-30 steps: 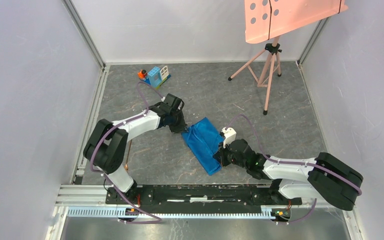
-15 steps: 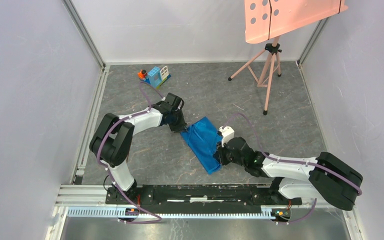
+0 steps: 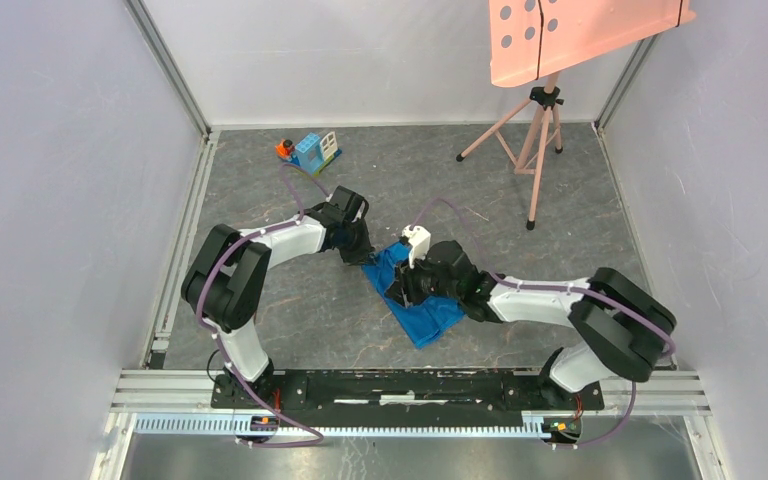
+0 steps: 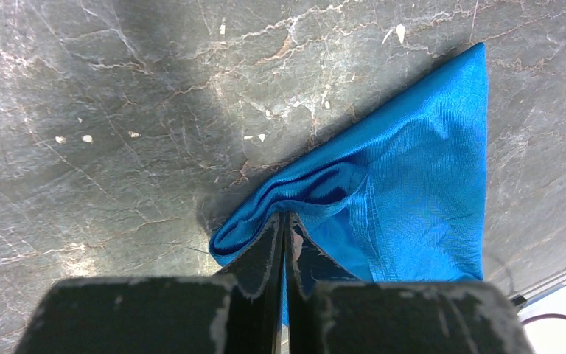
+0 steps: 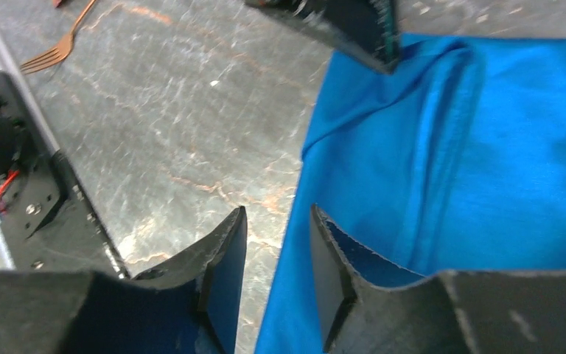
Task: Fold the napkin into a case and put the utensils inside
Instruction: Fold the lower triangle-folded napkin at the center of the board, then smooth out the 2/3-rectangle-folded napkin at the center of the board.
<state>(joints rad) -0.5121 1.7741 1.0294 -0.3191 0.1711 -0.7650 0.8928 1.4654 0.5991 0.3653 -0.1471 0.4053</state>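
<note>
Mid-table, between the two arms, the bright blue soft cloth napkin (image 3: 430, 318) lies slantwise as an oblong, flat on the surface apart from some wrinkles. It's doubled over at least once: the left wrist view shows stacked layers at its near corner (image 4: 413, 192).

I have the left gripper (image 4: 284, 221) pinched tight on that layered corner, jaws fully together on the cloth; from above it sits at the napkin's far-left end (image 3: 360, 255). The right gripper (image 5: 276, 221) is low over the cloth's middle (image 3: 400, 290), jaws parted a moderate way and gripping nothing. One finger is over the blue fabric, the other over bare table, so they straddle the napkin's long edge.

My read on progress: first fold is in, but the case isn't finished. The cloth looks too wide and loose for a pouch, so more folding is left. The utensils aren't in. The thin golden-copper metal fork (image 5: 44, 55) lies out on the table, well apart from the cloth on the left arm's side. I can't make out the spoon for certain.

Surface is a grey marbled stone-look tabletop (image 3: 560, 230), matte, with pale cracks. At the far edge sits a small blue-and-white toy block house (image 3: 317, 152). At far right is a pink tripod (image 3: 535, 150) carrying a pink perforated board (image 3: 580, 35). Plain pale lavender walls (image 3: 60, 200) box the cell, and a slotted aluminium rail (image 3: 410, 385) runs along the near edge.
</note>
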